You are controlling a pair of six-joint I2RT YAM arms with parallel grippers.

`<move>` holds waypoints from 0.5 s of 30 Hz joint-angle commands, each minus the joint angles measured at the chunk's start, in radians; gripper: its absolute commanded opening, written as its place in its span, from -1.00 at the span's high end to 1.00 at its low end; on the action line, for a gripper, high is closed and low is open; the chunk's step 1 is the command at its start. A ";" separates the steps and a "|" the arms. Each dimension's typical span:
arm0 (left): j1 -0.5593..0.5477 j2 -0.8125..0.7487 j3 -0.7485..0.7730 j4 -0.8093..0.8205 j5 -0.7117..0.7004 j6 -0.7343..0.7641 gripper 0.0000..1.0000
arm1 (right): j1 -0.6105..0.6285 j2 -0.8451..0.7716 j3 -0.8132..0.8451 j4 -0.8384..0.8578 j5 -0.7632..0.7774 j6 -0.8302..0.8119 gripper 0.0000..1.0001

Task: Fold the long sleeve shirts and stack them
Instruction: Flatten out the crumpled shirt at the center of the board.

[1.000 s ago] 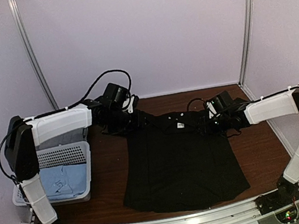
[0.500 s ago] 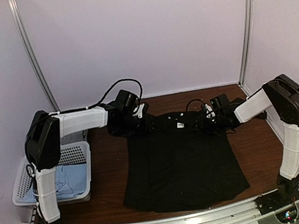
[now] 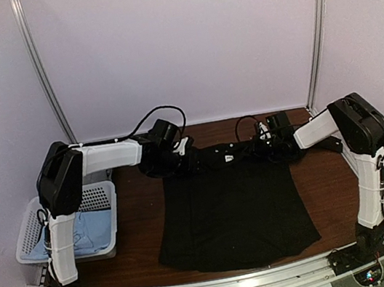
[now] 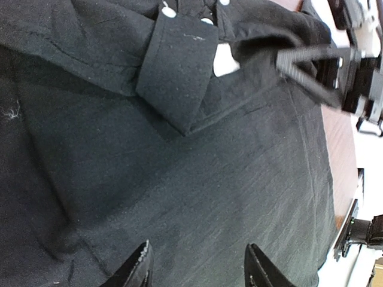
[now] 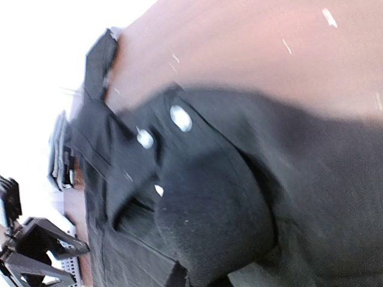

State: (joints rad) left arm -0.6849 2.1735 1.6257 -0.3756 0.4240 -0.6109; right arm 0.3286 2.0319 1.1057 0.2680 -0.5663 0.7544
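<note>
A large black long sleeve shirt (image 3: 233,210) lies spread flat on the brown table (image 3: 135,219), collar toward the back wall. My left gripper (image 3: 188,156) hovers over its left shoulder. In the left wrist view it (image 4: 199,266) stands open, with flat black cloth (image 4: 197,179) beneath and a folded collar (image 4: 179,66) ahead. My right gripper (image 3: 264,143) is at the right shoulder, and the left wrist view shows its fingers (image 4: 308,63) drawn to a point on the cloth. In the right wrist view bunched black cloth (image 5: 239,209) covers the jaws. A light blue shirt (image 3: 89,231) lies in the basket.
A white lattice basket (image 3: 98,197) stands at the left edge of the table, beside the left arm. Purple walls and two metal poles (image 3: 315,34) close in the back. Bare wood (image 3: 332,186) shows to the right of the shirt.
Both arms have moved slightly in along the collar. The right gripper's jaws have closed on the cloth. The left gripper has stayed open.
</note>
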 commanded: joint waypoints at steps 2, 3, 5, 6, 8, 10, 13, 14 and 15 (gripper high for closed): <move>0.016 0.008 0.020 0.017 -0.001 0.033 -0.05 | -0.034 0.071 0.160 0.076 -0.039 0.030 0.98; 0.017 0.007 0.017 0.014 -0.005 0.035 -0.05 | -0.043 0.092 0.190 0.086 -0.051 0.044 1.00; 0.020 0.006 0.009 0.011 -0.004 0.040 -0.04 | -0.059 0.139 0.251 0.124 -0.076 0.081 1.00; 0.021 0.004 0.003 0.010 -0.004 0.042 -0.04 | -0.066 0.162 0.279 0.142 -0.084 0.100 1.00; 0.021 0.000 -0.006 0.009 -0.009 0.046 -0.04 | -0.079 0.212 0.342 0.175 -0.095 0.136 1.00; 0.021 -0.002 -0.013 0.010 -0.012 0.050 -0.04 | -0.092 0.268 0.416 0.197 -0.099 0.164 1.00; 0.021 -0.005 -0.029 0.010 -0.009 0.053 -0.03 | -0.101 0.352 0.521 0.224 -0.101 0.192 0.98; 0.021 -0.008 -0.036 0.010 -0.009 0.054 -0.03 | -0.102 0.375 0.560 0.223 -0.098 0.193 0.96; 0.021 -0.010 -0.043 0.011 -0.012 0.055 -0.03 | -0.102 0.401 0.599 0.222 -0.100 0.194 0.93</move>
State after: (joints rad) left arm -0.6708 2.1735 1.6138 -0.3740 0.4221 -0.5808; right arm 0.2352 2.3554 1.5795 0.4297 -0.6514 0.9028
